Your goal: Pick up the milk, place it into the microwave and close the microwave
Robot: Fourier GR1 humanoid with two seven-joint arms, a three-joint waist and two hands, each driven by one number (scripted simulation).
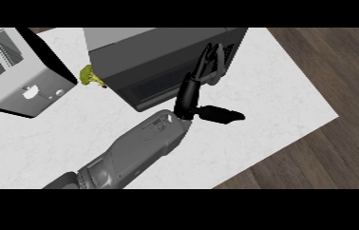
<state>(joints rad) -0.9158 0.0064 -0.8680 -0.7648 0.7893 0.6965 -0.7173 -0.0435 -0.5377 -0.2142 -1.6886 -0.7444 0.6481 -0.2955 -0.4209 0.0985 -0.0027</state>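
The microwave (165, 58) lies with its long axis running from upper right to lower left across the white counter (266, 105), its dark door face turned toward me and shut; I cannot see the milk anywhere. My left hand (200, 93) rests against that door face, fingers (210, 62) straight and pressed together pointing up along it, thumb stuck out to the right. Left of the microwave sits a small yellow-green object (89, 75), and beyond it a grey box (28, 86).

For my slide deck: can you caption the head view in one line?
Robot hand with straight fingers against the closed microwave on a white counter.
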